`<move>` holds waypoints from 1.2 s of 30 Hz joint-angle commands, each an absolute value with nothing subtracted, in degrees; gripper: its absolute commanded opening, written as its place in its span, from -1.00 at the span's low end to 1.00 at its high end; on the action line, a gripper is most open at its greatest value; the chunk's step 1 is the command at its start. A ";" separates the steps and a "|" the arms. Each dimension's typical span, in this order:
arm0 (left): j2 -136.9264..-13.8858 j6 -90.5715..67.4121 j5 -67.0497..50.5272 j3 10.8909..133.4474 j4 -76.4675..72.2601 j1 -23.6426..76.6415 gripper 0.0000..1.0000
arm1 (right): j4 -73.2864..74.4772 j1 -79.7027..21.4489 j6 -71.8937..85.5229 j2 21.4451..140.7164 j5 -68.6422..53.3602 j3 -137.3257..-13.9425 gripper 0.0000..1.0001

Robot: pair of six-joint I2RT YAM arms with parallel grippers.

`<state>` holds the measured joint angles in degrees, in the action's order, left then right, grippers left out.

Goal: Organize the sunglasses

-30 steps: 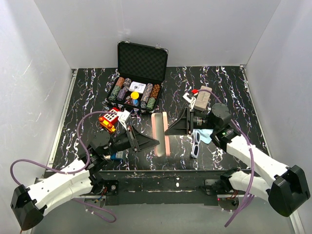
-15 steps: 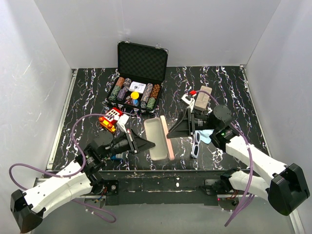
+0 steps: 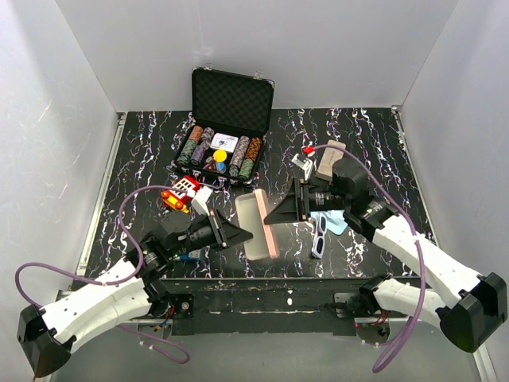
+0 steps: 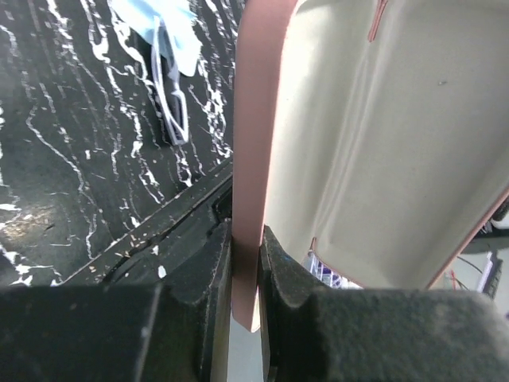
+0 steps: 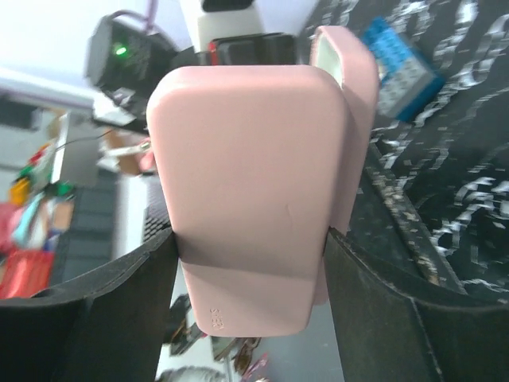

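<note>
A pink oblong case is open at the table's middle, its cream lining showing. My left gripper is shut on one thin pink wall of the case, pinched between both fingers. From the other side my right gripper is shut across the case's pink shell, a finger against each flank. The white-framed sunglasses lie folded on a light blue cloth right of the case, apart from both grippers. A small purple-blue bit shows past the case's rim, outside it; I cannot tell what it is.
An open black chip case with poker chips stands at the back. A grey-brown case lies behind my right arm. A red and yellow toy sits left of centre. The table's front rail runs just below the pink case.
My left gripper has shut on the pink case's wall. The case went from standing on edge to lying open, and my right gripper has hardly shifted.
</note>
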<state>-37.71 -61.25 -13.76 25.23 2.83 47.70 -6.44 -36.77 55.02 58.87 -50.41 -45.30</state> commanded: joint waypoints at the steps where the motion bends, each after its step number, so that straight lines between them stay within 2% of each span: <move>1: -39.90 -63.54 -0.90 28.73 20.89 46.85 -1.00 | 21.42 -36.83 36.57 56.78 -34.84 -56.59 0.56; 6: -45.08 -67.32 5.80 31.20 29.26 46.85 -1.00 | 28.55 -36.91 31.30 58.44 -29.19 -59.94 0.69; 13: -47.90 -70.22 6.42 31.55 28.57 46.85 -1.00 | 33.22 -39.54 23.66 63.36 -20.32 -62.05 0.75; 28: -49.39 -75.94 3.61 30.67 24.52 46.85 -1.00 | 29.62 -52.64 19.43 81.99 -5.81 -67.93 0.65; 30: -49.66 -75.94 3.25 30.85 24.35 46.85 -1.00 | 29.88 -53.17 18.72 83.93 -5.28 -68.99 0.52; 33: -49.75 -75.76 2.81 30.85 24.43 46.85 -1.00 | 30.06 -53.96 17.32 85.87 -4.05 -70.31 0.20; 35: -49.57 -75.59 2.64 30.85 24.43 46.85 -1.00 | 30.50 -54.14 15.83 86.66 -3.78 -71.19 -0.18; 36: -49.57 -75.24 2.46 30.85 24.43 46.85 -1.00 | 30.85 -54.14 14.69 87.18 -3.87 -71.63 -0.51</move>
